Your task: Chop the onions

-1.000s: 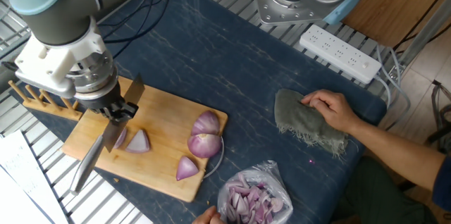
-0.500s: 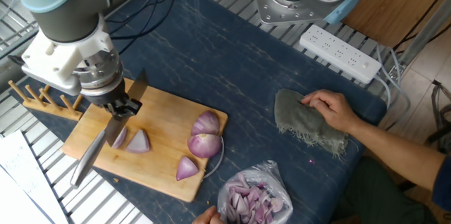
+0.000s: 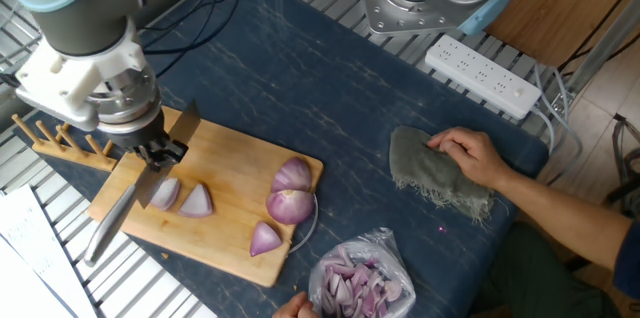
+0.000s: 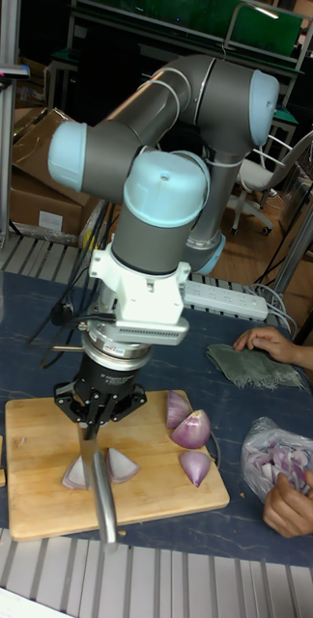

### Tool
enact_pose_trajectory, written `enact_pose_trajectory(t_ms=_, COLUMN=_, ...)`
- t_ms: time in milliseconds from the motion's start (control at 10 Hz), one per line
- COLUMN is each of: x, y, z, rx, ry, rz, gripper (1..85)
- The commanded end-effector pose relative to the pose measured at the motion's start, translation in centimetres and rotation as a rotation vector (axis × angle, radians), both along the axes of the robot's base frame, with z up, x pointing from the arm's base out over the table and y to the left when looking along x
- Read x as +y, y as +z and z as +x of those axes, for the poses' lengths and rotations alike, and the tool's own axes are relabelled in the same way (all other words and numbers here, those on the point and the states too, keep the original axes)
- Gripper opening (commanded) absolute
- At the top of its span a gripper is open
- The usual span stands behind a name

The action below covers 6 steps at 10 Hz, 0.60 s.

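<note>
Shifted toward the left of the frame since half a second ago, the knife [image 3: 120, 208] now lies with its blade at the left edge of the left-hand wedge, and the arm's wrist sits further left too. The onions [image 3: 290, 193] have not moved: two wedges lie at lower left of the cutting board [image 3: 225, 153], and two larger halves and one wedge cluster at its right end, centre of the frame. The claw [image 3: 158, 151] is clamped on the knife's blade, the handle slanting down to the lower left past the board's edge. Chopping is in hand, seemingly between strokes; whether the edge touches the left wedge [image 3: 164, 194] is hard to tell from either view. The next move calls for lining the blade across a wedge and pressing straight down. On the blue counter [image 3: 300, 88], a person's hand [image 3: 470, 153] rests on a grey cloth [image 3: 435, 173] at right, and a clear bag of onion bits [image 3: 360, 283] sits at bottom centre.
</note>
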<state>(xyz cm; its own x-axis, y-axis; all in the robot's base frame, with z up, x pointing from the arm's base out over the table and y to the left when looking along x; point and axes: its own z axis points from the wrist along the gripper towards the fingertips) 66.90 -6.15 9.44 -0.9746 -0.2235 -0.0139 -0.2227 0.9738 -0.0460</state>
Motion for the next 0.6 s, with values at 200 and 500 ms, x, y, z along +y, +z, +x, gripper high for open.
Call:
enact_pose_trajectory(t_ms=200, x=-0.1, y=-0.4, z=0.1, rx=0.019, ry=-0.092, rz=0.044, gripper=1.0)
enact_pose_trajectory(t_ms=500, x=0.8, y=-0.3, z=-0.1, rx=0.027, ry=-0.111, rz=0.064, gripper=1.0)
